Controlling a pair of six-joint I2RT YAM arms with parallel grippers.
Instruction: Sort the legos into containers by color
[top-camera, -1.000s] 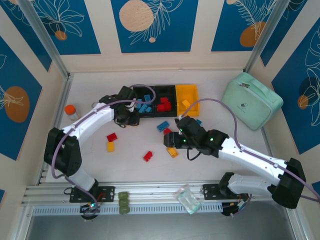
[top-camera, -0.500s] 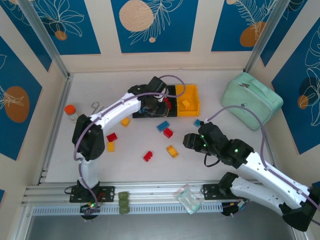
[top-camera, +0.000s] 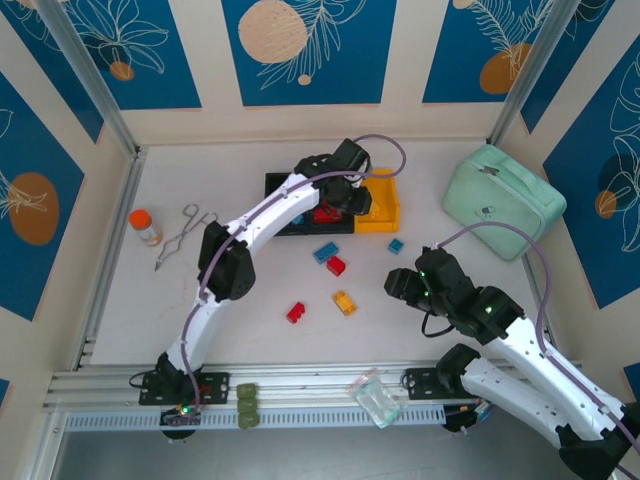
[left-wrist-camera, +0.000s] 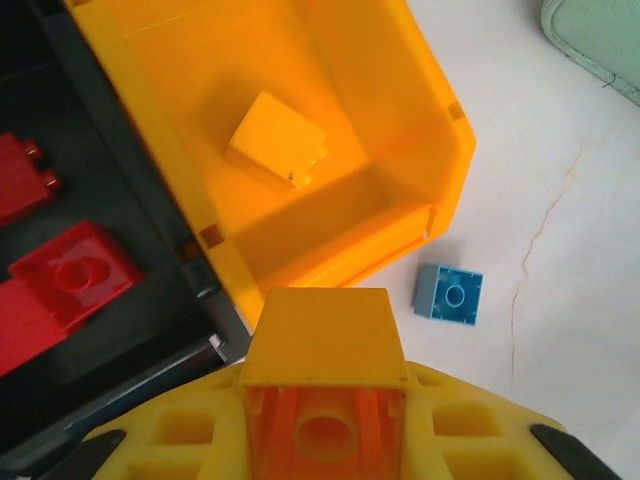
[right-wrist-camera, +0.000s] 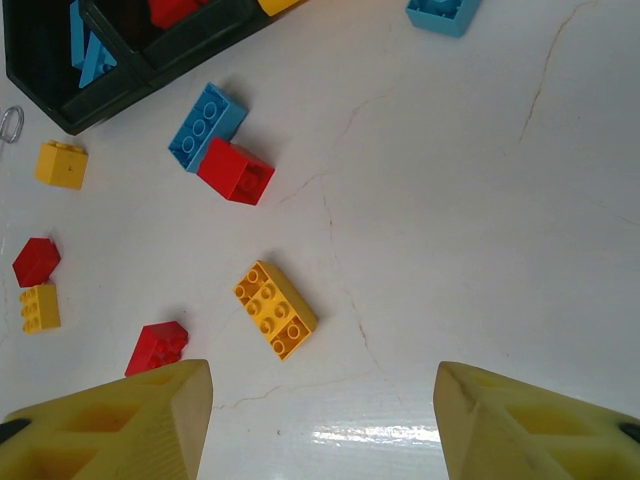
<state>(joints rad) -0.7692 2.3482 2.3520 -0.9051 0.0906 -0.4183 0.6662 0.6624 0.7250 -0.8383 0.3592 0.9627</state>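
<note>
Three bins: joined in a row on the worktop (right-wrist-camera: 470, 200), two black bins (top-camera: 300, 192) with the yellow bin (top-camera: 385, 208) at the row's right end.
Left pincer (left-wrist-camera: 322, 440): closed tight on a held yellow lego (left-wrist-camera: 320, 335), which hangs above the near-left corner of the yellow bin.
Inside the yellow bin: one loose yellow brick (left-wrist-camera: 275, 140) lies tilted on the floor, apart from the walls.
Black bin touching the yellow bin: red legos (left-wrist-camera: 70, 272) lie in it.
Black bin farthest from the yellow bin: blue legos (right-wrist-camera: 85, 55) lie in it.
Right pincer (right-wrist-camera: 325, 420): jaws spread with nothing between them, over bare worktop well to the near side of the yellow bin.
Small light-blue brick (left-wrist-camera: 449, 292): on the worktop, just off the yellow bin's near right corner.
Blue brick (right-wrist-camera: 207, 120) and red brick (right-wrist-camera: 235, 170): touching each other, nearward and left of the yellow bin.
Eight-stud yellow brick (right-wrist-camera: 275, 310): alone, farther nearward of the yellow bin than that pair.
Other loose legos: a red piece (right-wrist-camera: 157, 347), a small yellow brick (right-wrist-camera: 40, 307), a red block (right-wrist-camera: 36, 261) and a yellow cube (right-wrist-camera: 60, 163), all left of the yellow bin, outside the row.
Mint green pouch (top-camera: 503, 200): right of the yellow bin, well apart.
Orange-capped bottle (top-camera: 146, 225) and metal tongs (top-camera: 180, 235): far left of the yellow bin, beyond the black bins.
</note>
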